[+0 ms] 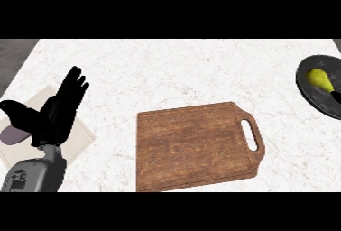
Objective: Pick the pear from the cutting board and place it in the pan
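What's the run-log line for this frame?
pear: in pan | cutting board: no pear on it | left robot hand: open, resting at left | right robot hand: black sliver at right edge, state unclear

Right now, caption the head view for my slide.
Pear in the dark pan at right; wooden cutting board bare mid-counter; left hand open at left.

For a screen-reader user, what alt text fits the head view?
A yellow pear lies in a dark pan at the view's right edge. The wooden cutting board sits bare at centre; the left hand rests open at left, fingers up.
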### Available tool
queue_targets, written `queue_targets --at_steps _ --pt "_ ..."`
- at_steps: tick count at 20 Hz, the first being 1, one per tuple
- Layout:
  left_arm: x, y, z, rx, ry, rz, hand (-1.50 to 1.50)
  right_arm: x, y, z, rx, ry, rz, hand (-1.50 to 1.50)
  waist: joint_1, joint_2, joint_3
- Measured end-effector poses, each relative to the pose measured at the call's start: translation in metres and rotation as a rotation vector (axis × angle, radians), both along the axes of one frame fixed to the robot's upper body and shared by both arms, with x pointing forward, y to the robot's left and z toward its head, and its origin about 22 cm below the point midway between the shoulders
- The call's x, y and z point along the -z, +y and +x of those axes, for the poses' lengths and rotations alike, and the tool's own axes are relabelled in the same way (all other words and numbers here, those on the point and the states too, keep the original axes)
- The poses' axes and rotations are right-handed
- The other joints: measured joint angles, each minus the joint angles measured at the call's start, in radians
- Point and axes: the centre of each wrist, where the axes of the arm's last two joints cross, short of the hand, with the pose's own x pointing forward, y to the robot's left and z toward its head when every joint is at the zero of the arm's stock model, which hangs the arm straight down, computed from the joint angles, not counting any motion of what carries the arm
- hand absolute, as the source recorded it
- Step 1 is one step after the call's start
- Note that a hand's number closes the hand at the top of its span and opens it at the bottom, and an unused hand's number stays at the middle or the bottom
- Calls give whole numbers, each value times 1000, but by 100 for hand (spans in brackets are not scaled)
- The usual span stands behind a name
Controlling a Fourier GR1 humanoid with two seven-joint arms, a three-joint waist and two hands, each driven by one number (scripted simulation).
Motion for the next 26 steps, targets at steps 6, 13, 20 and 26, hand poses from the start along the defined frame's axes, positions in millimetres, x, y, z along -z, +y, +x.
queue_targets --at_steps 6,13,20,26 --pt "-1 3 5 -7 3 0 0 7 -9 -10 -25 -40 102 -150 -4 3 2" --pt "4 6 0 -23 15 -2 0 -3 -35 -26 -14 -281 327 -150 -23 -6 1" --pt "-2 12 0 -49 15 5 0 -11 -88 -81 -20 -441 552 -150 -46 -13 1" --pt "1 15 -5 -62 18 5 0 -12 -124 -136 -112 -500 682 -150 -52 -17 0"
